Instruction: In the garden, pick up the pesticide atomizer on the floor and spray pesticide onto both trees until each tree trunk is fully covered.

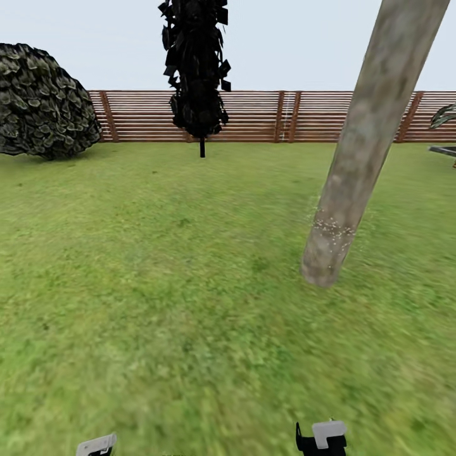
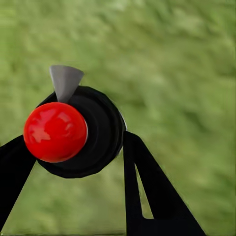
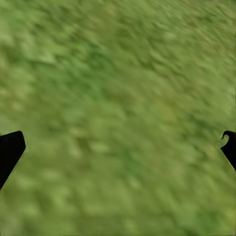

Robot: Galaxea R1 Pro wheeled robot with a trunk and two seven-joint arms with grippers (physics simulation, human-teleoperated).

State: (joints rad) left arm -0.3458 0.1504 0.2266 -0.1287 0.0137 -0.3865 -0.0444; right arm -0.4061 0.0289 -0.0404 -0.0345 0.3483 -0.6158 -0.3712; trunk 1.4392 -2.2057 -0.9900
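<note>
A thick grey-brown tree trunk point(image 1: 364, 145) leans up out of the grass floor point(image 1: 177, 304) at the right in the head view. Pale specks ring the trunk a little above its base. In the left wrist view the pesticide atomizer point(image 2: 98, 135) has a black round body, a red ball and a grey pointed tip. My left gripper point(image 2: 73, 150) is shut on it, one black finger point(image 2: 147, 196) on each side. My right gripper point(image 3: 120, 147) is open over bare grass, holding nothing. The wrist ends of my left arm point(image 1: 96, 445) and right arm point(image 1: 323, 437) sit at the bottom edge.
A near-black thin-trunked tree point(image 1: 197, 69) stands at the back centre before the brown slat fence point(image 1: 285, 117). A round dark bush point(image 1: 41, 101) fills the far left. Striped leaves point(image 1: 443, 115) poke in at the right edge. Open lawn lies between me and the fence.
</note>
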